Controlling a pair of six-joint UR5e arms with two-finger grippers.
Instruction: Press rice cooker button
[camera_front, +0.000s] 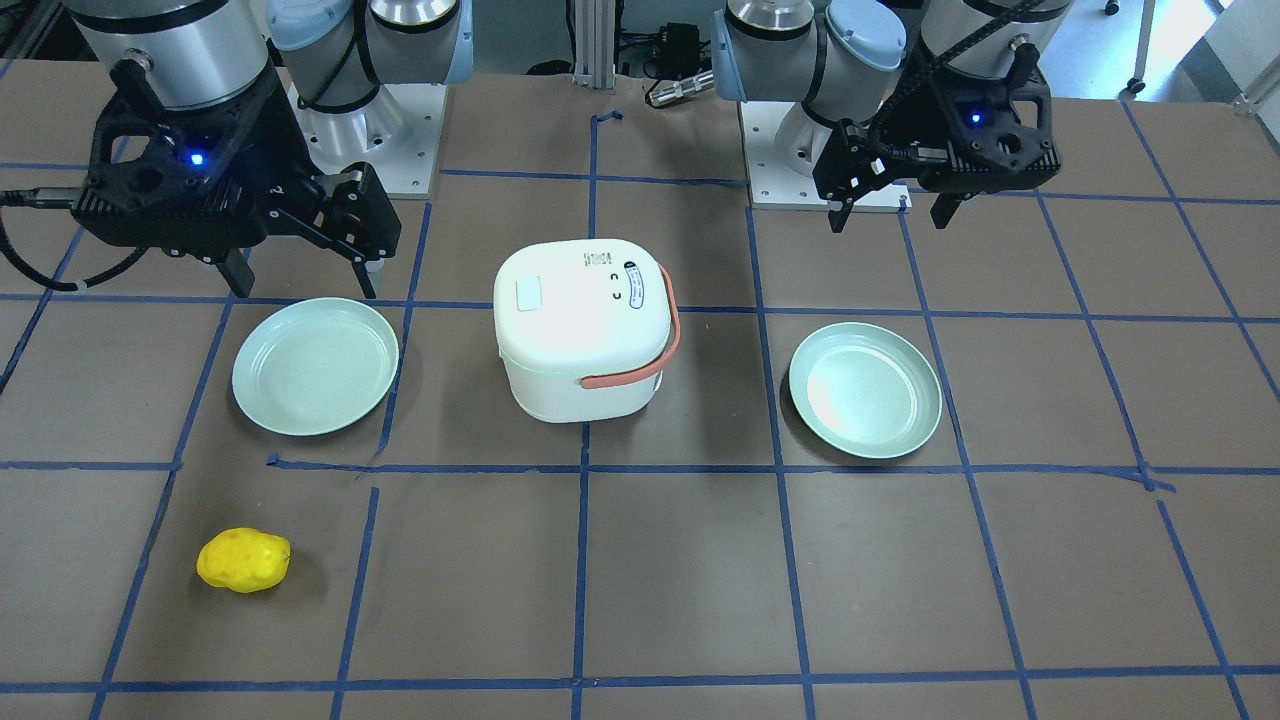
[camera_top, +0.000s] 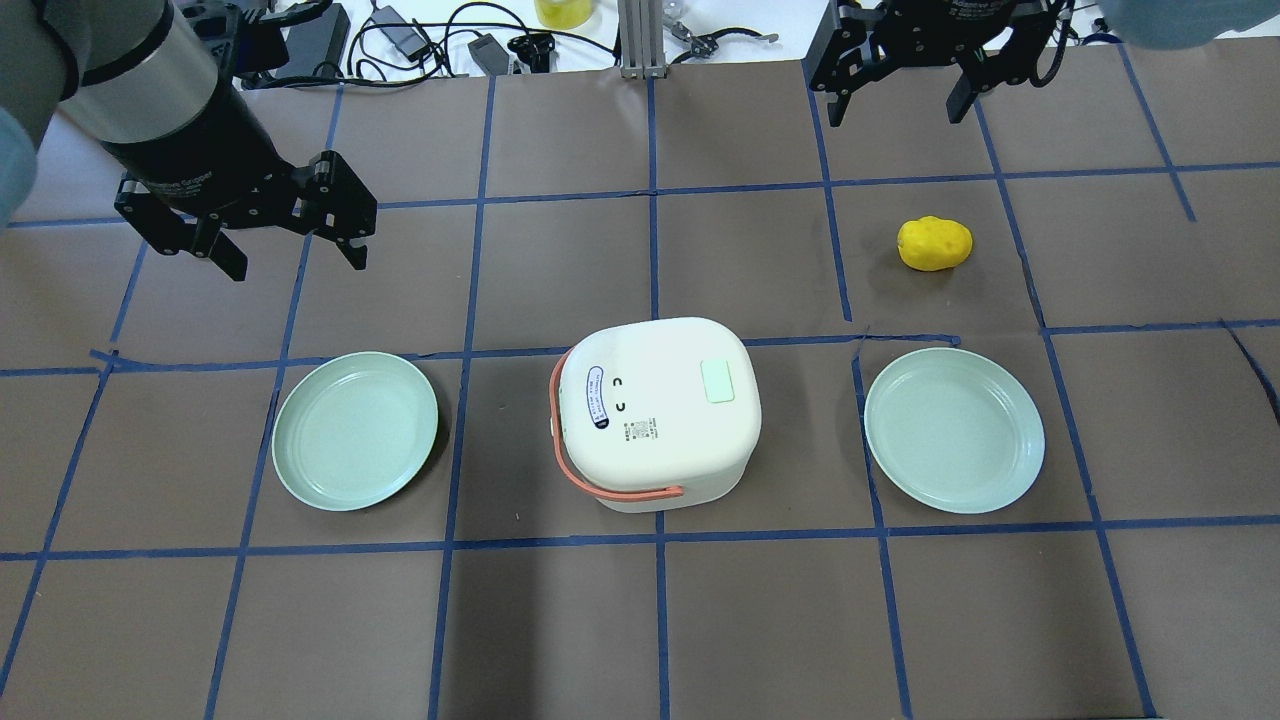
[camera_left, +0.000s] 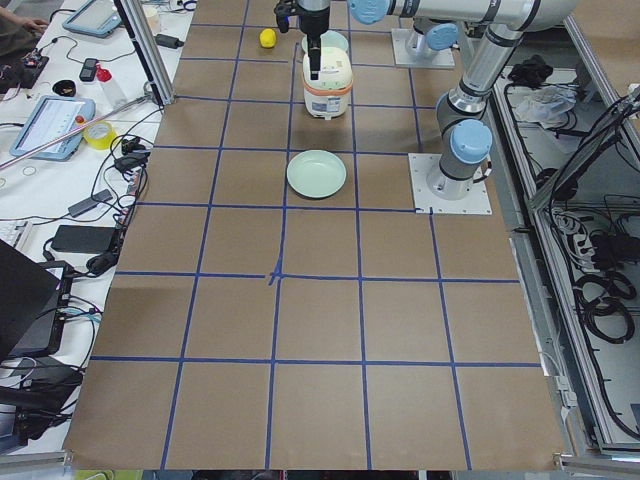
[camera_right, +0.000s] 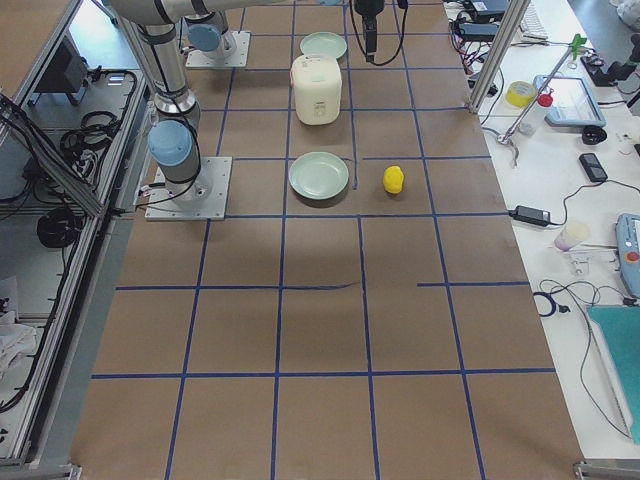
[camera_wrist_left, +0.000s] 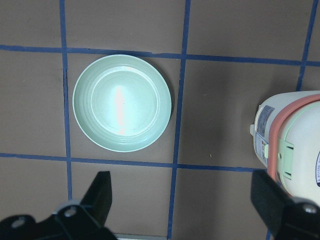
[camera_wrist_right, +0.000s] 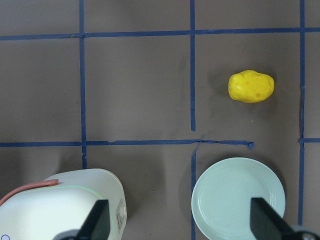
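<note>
The white rice cooker (camera_top: 655, 410) with an orange handle stands at the table's middle, lid shut. A pale green square button (camera_top: 719, 381) sits on its lid, also in the front view (camera_front: 528, 295). My left gripper (camera_top: 293, 258) is open and empty, raised beyond the left plate and well apart from the cooker. Its wrist view shows the cooker's handle side (camera_wrist_left: 292, 145) at the right edge. My right gripper (camera_top: 897, 102) is open and empty, high at the far right. Its wrist view shows the cooker (camera_wrist_right: 60, 205) at the lower left.
Two pale green plates flank the cooker, one on the left (camera_top: 355, 430) and one on the right (camera_top: 954, 430). A yellow potato (camera_top: 935, 243) lies beyond the right plate. Blue tape lines grid the brown table. Cables lie along the far edge.
</note>
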